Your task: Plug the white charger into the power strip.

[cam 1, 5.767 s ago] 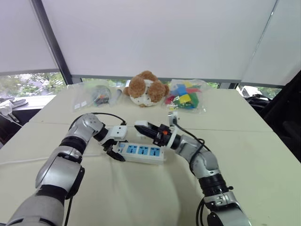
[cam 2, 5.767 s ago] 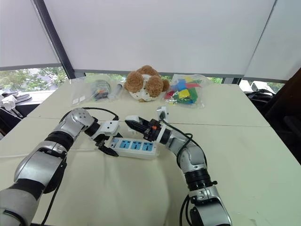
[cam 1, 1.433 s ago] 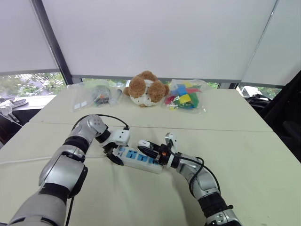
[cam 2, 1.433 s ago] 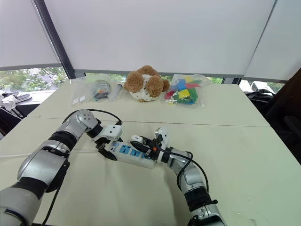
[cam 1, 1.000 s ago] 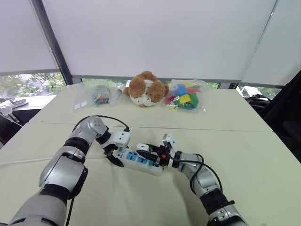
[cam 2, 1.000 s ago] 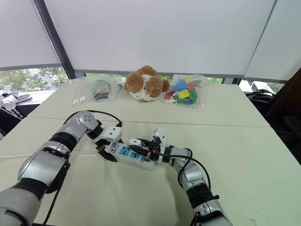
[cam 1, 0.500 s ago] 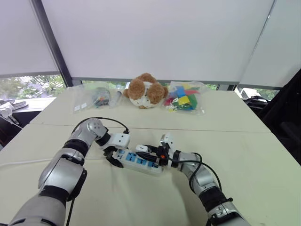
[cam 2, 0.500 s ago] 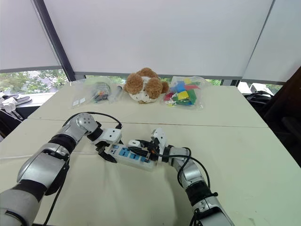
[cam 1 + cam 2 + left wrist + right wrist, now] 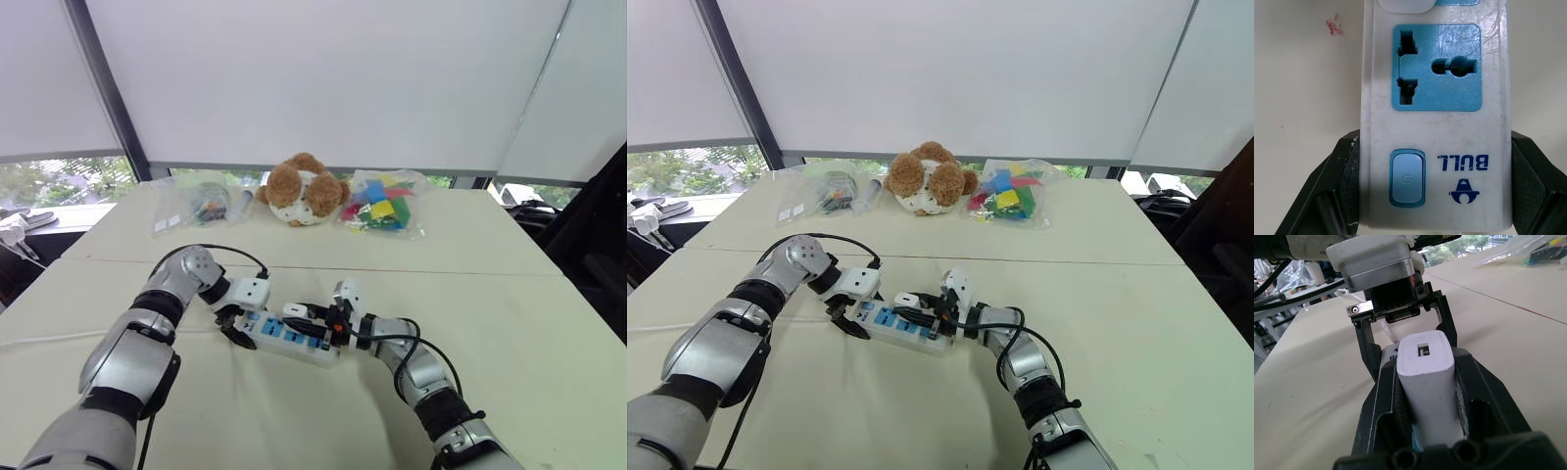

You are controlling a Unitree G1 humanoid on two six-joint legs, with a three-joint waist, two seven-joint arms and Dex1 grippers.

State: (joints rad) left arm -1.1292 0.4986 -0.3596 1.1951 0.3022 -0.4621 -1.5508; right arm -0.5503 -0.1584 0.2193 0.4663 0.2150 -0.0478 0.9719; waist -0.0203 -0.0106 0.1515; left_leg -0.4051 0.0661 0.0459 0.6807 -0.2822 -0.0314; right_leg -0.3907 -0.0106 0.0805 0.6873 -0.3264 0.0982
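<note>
Down, since a few seconds back, from a raised hold beyond the far edge of the power strip (image 9: 290, 336) to low over its top face. Clamped on the white charger (image 9: 1427, 369) with the right gripper (image 9: 924, 317), with black fingers (image 9: 1476, 382) pressed to both its sides. In the last second, shifted only slightly leftward along the sockets, toward the switch (image 9: 1407, 177) end. From the left wrist, visible as a white rounded corner over the socket just past the first free one. Probably at the insertion step; cannot tell whether seated in the slots or merely resting on them.

Bracing the strip at its left end with the left gripper (image 9: 233, 325), closed across its width beside the switch. Reaching in low from the right with the right forearm, nearly level with the table (image 9: 509, 323), wrist pointing left. Bent in from the left with the left elbow, wrist angled right and down.
</note>
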